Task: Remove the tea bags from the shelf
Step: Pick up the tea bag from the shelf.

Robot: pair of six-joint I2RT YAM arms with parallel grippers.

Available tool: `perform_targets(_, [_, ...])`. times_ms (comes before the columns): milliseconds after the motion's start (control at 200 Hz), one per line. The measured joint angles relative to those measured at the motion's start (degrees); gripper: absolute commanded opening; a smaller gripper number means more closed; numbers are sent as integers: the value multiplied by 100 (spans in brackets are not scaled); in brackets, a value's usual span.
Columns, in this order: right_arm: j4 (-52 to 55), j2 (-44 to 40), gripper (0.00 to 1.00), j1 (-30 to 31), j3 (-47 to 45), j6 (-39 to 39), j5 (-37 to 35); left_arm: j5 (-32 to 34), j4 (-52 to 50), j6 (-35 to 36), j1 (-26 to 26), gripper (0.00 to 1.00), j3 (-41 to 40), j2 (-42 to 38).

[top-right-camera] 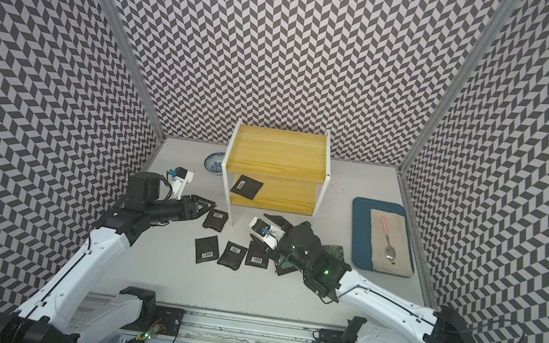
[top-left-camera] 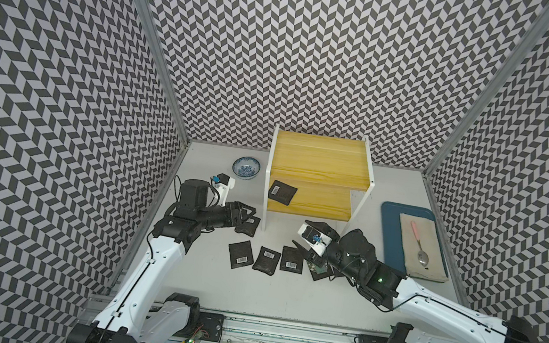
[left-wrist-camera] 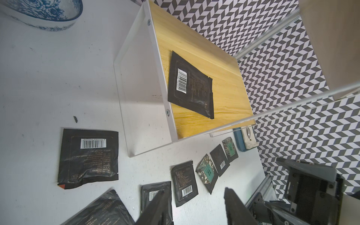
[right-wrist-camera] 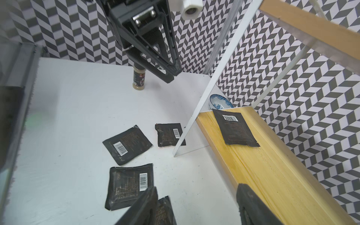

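Observation:
The shelf (top-left-camera: 319, 156) is a two-tier rack of yellow boards in thin white frames. One black tea bag (top-left-camera: 281, 192) with a barcode lies on the left end of its lower board, also seen in the wrist views (left-wrist-camera: 190, 85) (right-wrist-camera: 234, 129). Several more tea bags (top-left-camera: 267, 259) lie flat on the table in front of the shelf, one (top-left-camera: 248, 225) by its left leg. My left gripper (top-left-camera: 249, 211) hovers open and empty beside that leg. The right gripper (top-left-camera: 299, 233) is open and empty at the shelf's front right, above the table bags.
A blue-patterned bowl (top-left-camera: 246, 167) sits left of the shelf at the back. A dark blue tray (top-left-camera: 387, 232) at the right holds a beige cloth (top-left-camera: 433, 238) and a pink-handled spoon (top-left-camera: 422, 256). A small spice bottle (right-wrist-camera: 138, 79) stands behind the left arm.

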State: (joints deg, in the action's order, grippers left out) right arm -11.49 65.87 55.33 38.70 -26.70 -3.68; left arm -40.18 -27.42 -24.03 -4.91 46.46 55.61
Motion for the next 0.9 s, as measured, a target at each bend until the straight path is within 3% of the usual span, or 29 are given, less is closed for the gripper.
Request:
perform_targets(315, [-693, 1141, 71, 0, 216, -761, -330, 22, -7, 20, 2, 53, -13, -2])
perform_targets(901, [-1364, 2273, 72, -223, 1064, -1611, -435, 20, -9, 39, 136, 52, -72, -2])
